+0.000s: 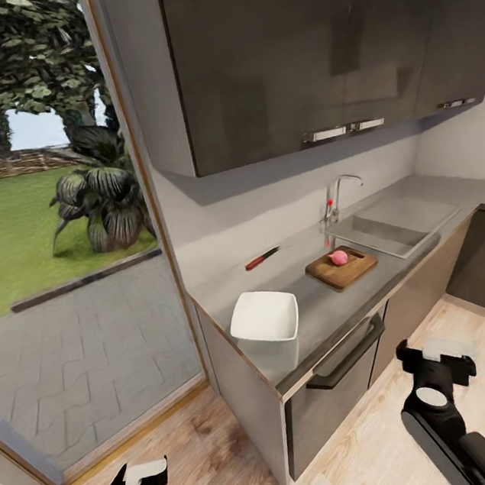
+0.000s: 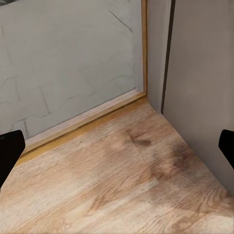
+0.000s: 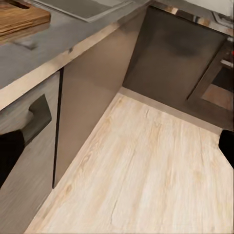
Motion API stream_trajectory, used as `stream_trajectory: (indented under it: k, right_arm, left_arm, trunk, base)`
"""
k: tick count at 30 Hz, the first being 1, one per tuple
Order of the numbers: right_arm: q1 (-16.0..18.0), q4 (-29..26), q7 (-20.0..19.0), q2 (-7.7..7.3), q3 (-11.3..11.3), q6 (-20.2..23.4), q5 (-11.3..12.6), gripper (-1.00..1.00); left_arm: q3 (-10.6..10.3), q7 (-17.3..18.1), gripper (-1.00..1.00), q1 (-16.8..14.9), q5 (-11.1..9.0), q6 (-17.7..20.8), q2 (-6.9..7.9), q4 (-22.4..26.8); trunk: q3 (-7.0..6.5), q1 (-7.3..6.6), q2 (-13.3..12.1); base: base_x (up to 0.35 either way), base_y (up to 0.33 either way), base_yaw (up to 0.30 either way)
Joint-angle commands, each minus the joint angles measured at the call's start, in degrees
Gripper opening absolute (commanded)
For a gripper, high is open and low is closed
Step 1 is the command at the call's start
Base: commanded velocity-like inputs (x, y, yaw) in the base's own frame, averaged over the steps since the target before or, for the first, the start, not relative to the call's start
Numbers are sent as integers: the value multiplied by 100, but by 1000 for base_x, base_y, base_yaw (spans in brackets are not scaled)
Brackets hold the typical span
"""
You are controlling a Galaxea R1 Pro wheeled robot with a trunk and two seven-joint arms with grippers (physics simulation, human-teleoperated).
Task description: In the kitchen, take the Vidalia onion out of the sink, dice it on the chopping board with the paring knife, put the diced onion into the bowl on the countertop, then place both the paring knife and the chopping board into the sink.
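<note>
The pinkish Vidalia onion [image 1: 339, 257] rests whole on the brown chopping board [image 1: 330, 274], which lies on the grey countertop [image 1: 322, 316] just left of the sink [image 1: 395, 227]. The red-handled paring knife [image 1: 262, 258] lies flat near the wall. At the counter's near end stands the white bowl [image 1: 242, 318]. Both arms hang over the wooden floor. My left gripper [image 1: 139, 477] [image 2: 117, 148] is open and holds nothing. My right gripper [image 1: 436, 359] [image 3: 117, 146] is open too, in front of the cabinet fronts. A corner of the board [image 3: 19, 19] shows in the right wrist view.
Dark wall cabinets [image 1: 285, 51] hang above the counter. A chrome tap [image 1: 335, 202] stands behind the sink. A glass wall [image 1: 55, 222] onto a patio closes the left side. A dark handle [image 1: 347, 353] juts from the cabinet front. The counter turns a corner at right, with an oven [image 3: 214, 83] below.
</note>
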State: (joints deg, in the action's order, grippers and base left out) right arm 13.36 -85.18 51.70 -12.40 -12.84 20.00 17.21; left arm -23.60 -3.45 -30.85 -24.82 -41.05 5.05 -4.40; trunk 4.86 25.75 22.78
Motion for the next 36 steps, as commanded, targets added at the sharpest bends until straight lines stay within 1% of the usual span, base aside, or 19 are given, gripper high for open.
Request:
stream_trajectory:
  k: [1, 7, 11, 12, 14, 15, 16, 17, 19, 20, 21, 22, 23, 24, 25, 26, 29, 32, 36]
  right_arm:
    - [160, -27, 108, -8, -12, 174, 20, 100]
    - [805, -46, 161, 4, -9, 750, 16, 100]
    - [1446, -46, 174, 31, -8, 1206, 21, 100]
    - [1687, -45, 177, 44, -11, 1372, 23, 100]
    - [1922, -44, 177, 72, -13, 1541, 25, 100]
    - [2151, -44, 179, 130, -15, 1699, 26, 100]
    - [2264, -43, 180, 171, -15, 1771, 25, 100]
    - [2493, -38, 181, 282, -16, 1896, 21, 100]
    - [2729, -27, 181, 416, -16, 2007, 18, 100]
    - [2970, -7, 182, 566, -16, 2109, 13, 100]
    - [3087, 3, 182, 641, -18, 2155, 11, 100]
    - [3311, 30, 182, 788, -21, 2245, 8, 100]
    - [3411, 50, 182, 859, -22, 2287, 7, 100]
    - [3591, 119, 179, 991, -23, 2367, 5, 100]
    - [3669, 168, 178, 1053, -24, 2399, 4, 100]
    - [3811, 294, 175, 1172, -24, 2442, 4, 100]
    - [4122, 737, 162, 1431, -25, 2491, 4, 100]
    - [4461, 1298, 138, 1603, -26, 2498, 17, 100]
    - [4761, 1755, 121, 1767, -26, 2495, 26, 100]
  left_arm:
    - [-48, -36, 100, -9, 2, -26, -4, -18]
    - [-48, -37, 100, -9, 2, -26, -1, -18]
    - [-48, -35, 100, -9, 2, -26, -3, -18]
    - [-48, -35, 100, -9, 2, -26, -3, -18]
    - [-48, -34, 100, -9, 0, -26, -4, -18]
    - [-48, -34, 100, -9, 1, -26, -4, -18]
    - [-48, -34, 100, -9, 2, -26, -4, -18]
    - [-48, -34, 100, -9, 3, -26, -2, -18]
    - [-48, -33, 100, -9, 3, -26, 0, -18]
    - [-48, -33, 100, -9, 3, -26, 2, -18]
    - [-48, -33, 100, -9, 3, -26, 3, -18]
    - [-47, -33, 100, -9, 4, -26, 3, -18]
    - [-47, -33, 100, -9, 4, -26, 4, -16]
    - [-48, -33, 100, -9, 4, -26, 4, -16]
    - [-48, -33, 100, -9, 4, -26, 4, -17]
    - [-48, -33, 100, -9, 4, -26, 5, -17]
    - [-48, -33, 100, -9, 4, -26, 5, -17]
    - [-48, -33, 100, -9, 4, -26, 4, -17]
    - [-48, -33, 100, -9, 4, -26, 5, -18]
  trunk:
    - [13, 4, 14]
    - [13, 4, 14]
    - [13, 4, 14]
    - [13, 4, 14]
    - [13, 4, 14]
    - [13, 4, 14]
    - [13, 4, 14]
    - [13, 4, 14]
    - [13, 4, 14]
    - [13, 4, 14]
    - [13, 4, 14]
    - [13, 4, 14]
    - [13, 4, 14]
    - [13, 4, 14]
    - [13, 4, 14]
    - [13, 4, 14]
    - [13, 4, 14]
    - [13, 4, 14]
    - [13, 4, 14]
  base:
    - [0, 0, 0]
    - [0, 0, 0]
    - [0, 0, 0]
    - [0, 0, 0]
    - [0, 0, 0]
    - [0, 0, 0]
    - [0, 0, 0]
    - [0, 0, 0]
    - [0, 0, 0]
    - [0, 0, 0]
    - [0, 0, 0]
    - [0, 0, 0]
    - [0, 5, 0]
    - [0, 41, 0]
    - [0, 66, 0]
    - [0, 118, 0]
    - [0, 190, 0]
    - [21, 256, 0]
    - [75, 281, 0]
